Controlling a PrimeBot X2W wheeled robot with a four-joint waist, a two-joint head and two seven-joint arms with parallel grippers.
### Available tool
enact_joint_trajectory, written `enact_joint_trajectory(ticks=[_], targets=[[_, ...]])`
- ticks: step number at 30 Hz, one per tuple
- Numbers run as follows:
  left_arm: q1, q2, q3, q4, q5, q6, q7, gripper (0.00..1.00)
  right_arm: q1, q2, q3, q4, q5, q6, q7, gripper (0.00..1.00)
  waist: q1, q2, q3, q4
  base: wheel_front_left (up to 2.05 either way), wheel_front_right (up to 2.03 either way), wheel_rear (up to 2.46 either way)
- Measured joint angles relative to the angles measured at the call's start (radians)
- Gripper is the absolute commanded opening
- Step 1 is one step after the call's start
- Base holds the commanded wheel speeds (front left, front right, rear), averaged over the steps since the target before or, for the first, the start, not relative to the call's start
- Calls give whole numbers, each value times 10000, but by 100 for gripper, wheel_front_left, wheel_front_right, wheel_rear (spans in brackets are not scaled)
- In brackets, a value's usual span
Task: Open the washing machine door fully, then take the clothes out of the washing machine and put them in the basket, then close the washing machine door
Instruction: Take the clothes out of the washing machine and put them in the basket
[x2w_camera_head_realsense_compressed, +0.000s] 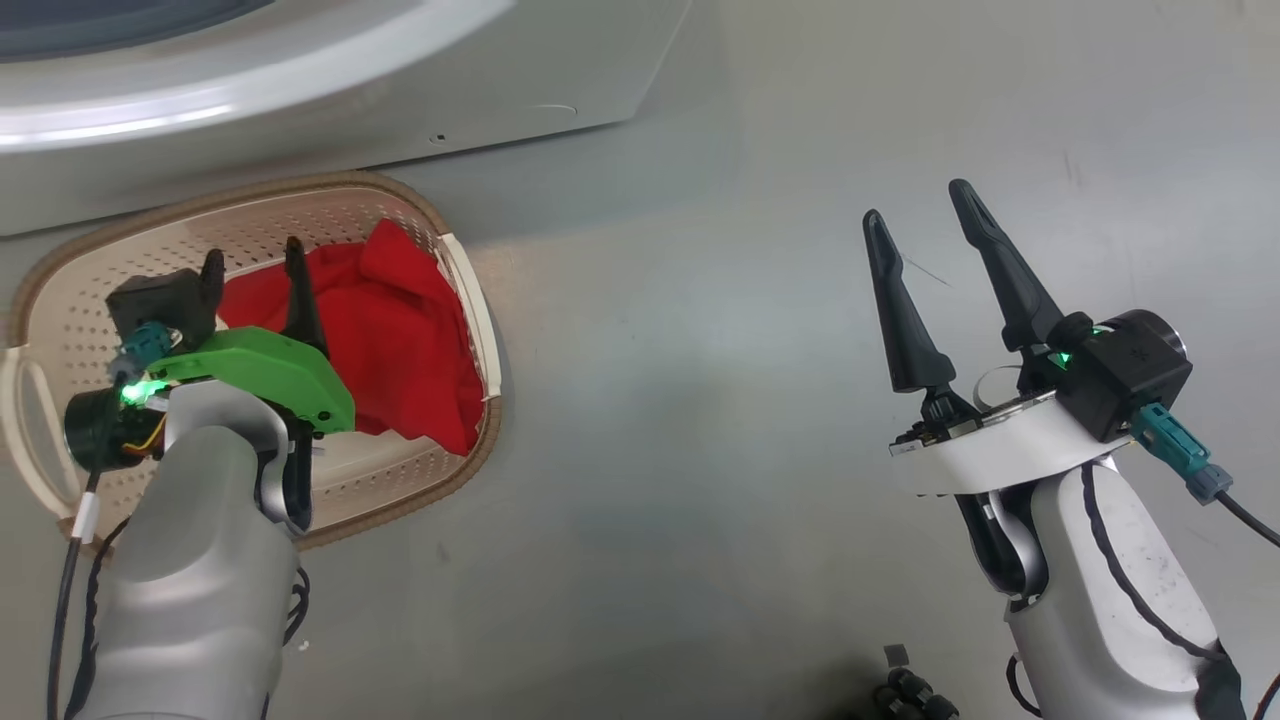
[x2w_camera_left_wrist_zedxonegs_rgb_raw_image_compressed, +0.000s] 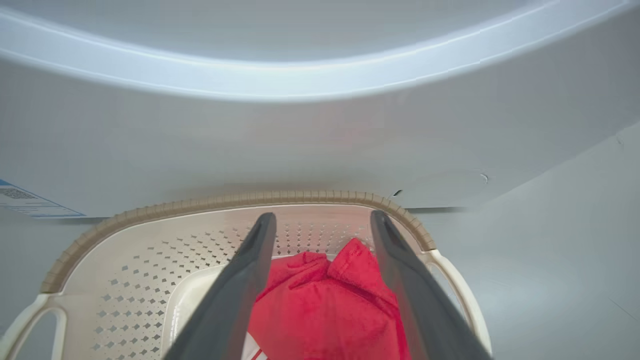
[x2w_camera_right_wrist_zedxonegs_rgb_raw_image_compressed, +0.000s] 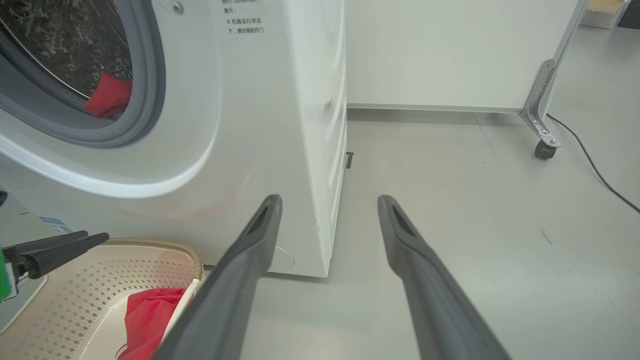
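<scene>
Bright red clothes (x2w_camera_head_realsense_compressed: 400, 330) lie crumpled in the perforated cream basket (x2w_camera_head_realsense_compressed: 90, 280).

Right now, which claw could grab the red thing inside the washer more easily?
Probably left: the left claw is open above the basket, right in front of the washing machine. The right claw points past its corner at floor.

Soft cloth clothes (x2w_camera_head_realsense_compressed: 400, 330), perforated plastic basket (x2w_camera_head_realsense_compressed: 100, 270), glossy smooth washing machine (x2w_camera_head_realsense_compressed: 300, 100)
</scene>
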Motion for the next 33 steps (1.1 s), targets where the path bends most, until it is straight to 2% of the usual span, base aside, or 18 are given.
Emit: enact_joint_trajectory(ticks=[4,10,21,33], targets=[[64,-52,-44,-489,102,-111,2,100,43,-6,-150,94,-90,0,0,100,0,0,-313,217,0,0,0],[150,-63,397,-2429,523,-105,2,100,318,-207,-420,203,-265,0,0,100,0,0,-839,631,0,0,0],[1505,-82,485,-4961,1400,-161,2,100,865,-159,-500,393,-274,0,0,100,-1,0,-2077,1284,0,0,0],[3406,-104,255,-6506,1906,-207,2,100,1658,-148,-550,380,-453,2,0,100,-1,0,-3569,1778,0,0,0]])
